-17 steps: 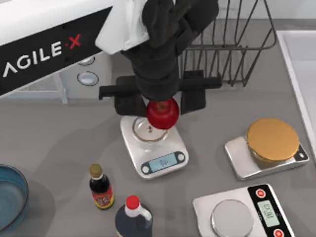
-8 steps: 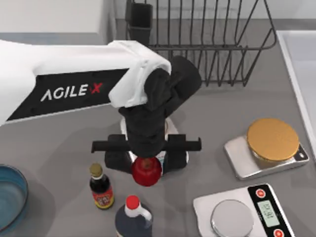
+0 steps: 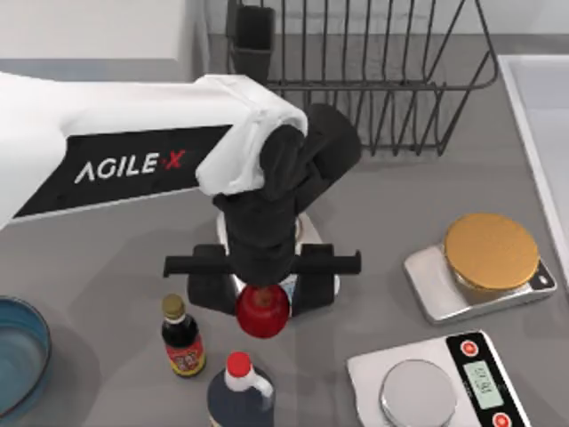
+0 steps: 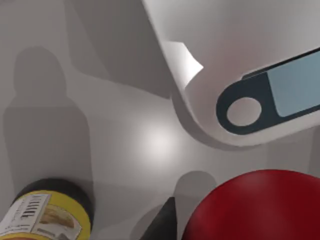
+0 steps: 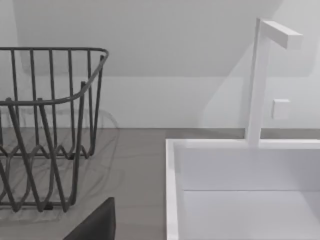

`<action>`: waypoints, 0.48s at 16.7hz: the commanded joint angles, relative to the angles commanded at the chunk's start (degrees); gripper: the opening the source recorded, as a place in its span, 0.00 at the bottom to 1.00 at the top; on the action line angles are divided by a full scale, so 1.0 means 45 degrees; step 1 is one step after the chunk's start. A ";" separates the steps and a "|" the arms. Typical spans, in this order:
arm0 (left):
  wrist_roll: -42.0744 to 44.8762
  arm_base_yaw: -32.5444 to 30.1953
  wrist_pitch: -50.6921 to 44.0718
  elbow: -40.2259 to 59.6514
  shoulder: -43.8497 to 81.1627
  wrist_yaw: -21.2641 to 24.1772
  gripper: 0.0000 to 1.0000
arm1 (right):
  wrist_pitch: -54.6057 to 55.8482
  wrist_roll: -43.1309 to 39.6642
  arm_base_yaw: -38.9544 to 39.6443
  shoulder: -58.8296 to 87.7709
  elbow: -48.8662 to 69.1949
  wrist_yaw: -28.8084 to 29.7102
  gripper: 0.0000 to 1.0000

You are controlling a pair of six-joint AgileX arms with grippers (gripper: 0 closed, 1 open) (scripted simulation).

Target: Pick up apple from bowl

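Our left hand [image 3: 263,294] is clenched on the apple [image 3: 263,310], held above the desk [image 3: 107,267] well clear of the bowl [image 3: 20,354]. Risk — a slip drops the fruit onto the soy bottle [image 3: 181,336] or scale [image 4: 240,75] just beside it.

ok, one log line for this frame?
left end effector: shut on apple | apple: over table, beside scale | bowl: left edge | right arm: parked

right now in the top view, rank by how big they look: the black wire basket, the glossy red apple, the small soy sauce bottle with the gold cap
1. black wire basket, largest by far.
2. glossy red apple, held in the left gripper above the table, so nearer the camera; its lead is unsure.
3. small soy sauce bottle, similar in area.
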 joint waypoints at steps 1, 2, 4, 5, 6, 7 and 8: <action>0.0000 0.0000 0.0000 0.0000 0.0000 0.0000 0.38 | 0.0000 0.0000 0.0000 0.0000 0.0000 0.0000 1.00; 0.0000 0.0000 0.0000 0.0000 0.0000 0.0000 0.45 | 0.0000 0.0000 0.0000 0.0000 0.0000 0.0000 1.00; 0.0000 0.0000 0.0000 0.0000 0.0000 0.0000 0.60 | 0.0000 0.0000 0.0000 0.0000 0.0000 0.0000 1.00; 0.0000 0.0000 0.0000 0.0000 0.0000 0.0000 0.68 | 0.0000 0.0000 0.0000 0.0000 0.0000 0.0000 1.00; 0.0000 0.0000 0.0000 0.0000 0.0000 0.0000 0.75 | 0.0000 0.0000 0.0000 0.0000 0.0000 0.0000 1.00; 0.0000 0.0000 0.0000 0.0000 0.0000 0.0000 0.83 | 0.0000 0.0000 0.0000 0.0000 0.0000 0.0000 1.00; 0.0000 0.0000 0.0000 0.0000 0.0000 0.0000 0.90 | 0.0000 0.0000 0.0000 0.0000 0.0000 0.0000 1.00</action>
